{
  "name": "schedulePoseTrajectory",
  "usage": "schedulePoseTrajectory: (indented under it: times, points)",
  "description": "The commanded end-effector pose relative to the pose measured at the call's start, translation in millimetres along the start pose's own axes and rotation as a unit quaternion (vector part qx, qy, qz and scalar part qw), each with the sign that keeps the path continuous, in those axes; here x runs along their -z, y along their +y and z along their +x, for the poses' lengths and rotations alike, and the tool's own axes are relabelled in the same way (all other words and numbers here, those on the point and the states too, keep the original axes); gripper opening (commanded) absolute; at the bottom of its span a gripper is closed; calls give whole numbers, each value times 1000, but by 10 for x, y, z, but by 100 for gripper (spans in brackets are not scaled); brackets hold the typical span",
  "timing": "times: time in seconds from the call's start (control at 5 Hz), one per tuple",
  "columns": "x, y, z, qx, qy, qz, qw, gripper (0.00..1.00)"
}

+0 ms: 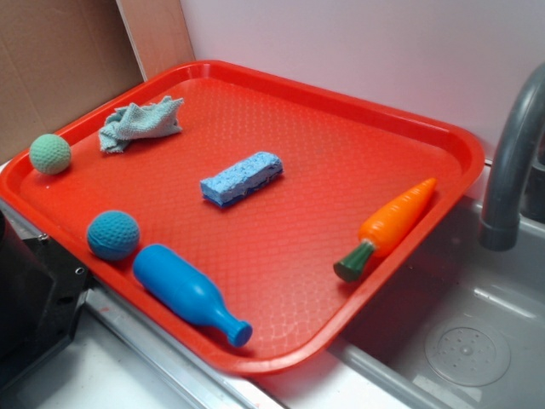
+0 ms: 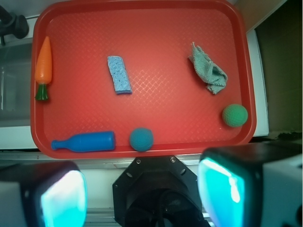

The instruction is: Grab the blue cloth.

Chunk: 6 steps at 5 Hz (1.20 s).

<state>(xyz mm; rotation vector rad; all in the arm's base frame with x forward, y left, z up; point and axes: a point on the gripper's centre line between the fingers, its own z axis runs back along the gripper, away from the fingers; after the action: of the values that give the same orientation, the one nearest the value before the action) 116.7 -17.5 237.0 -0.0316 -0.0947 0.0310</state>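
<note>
The blue cloth is a crumpled pale grey-blue rag lying near the far left corner of the red tray. In the wrist view my gripper hangs high above the tray's near edge, well away from the cloth. Its two fingers stand wide apart with cyan pads showing, and nothing is between them. The gripper itself does not show in the exterior view.
On the tray also lie a brighter blue sponge, a toy carrot, a blue bottle, a blue ball and a green ball. A sink with a grey faucet lies at right.
</note>
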Motion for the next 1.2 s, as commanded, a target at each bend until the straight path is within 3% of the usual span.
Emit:
schedulePoseTrajectory:
  times: [0.0,0.2,0.4,0.6,0.8,1.0]
  points:
    - [0,0,0,0,0,0,1000,100]
    - [523,503,398,-68,20,69,995,100]
    - [852,811,745,-74,31,103,991,100]
    - [1186,985,1047,51,18,111,992,100]
    - [1497,1209,1127,175,-1,113,978,100]
    - [1810,1345,1144,220,6,82,972,100]
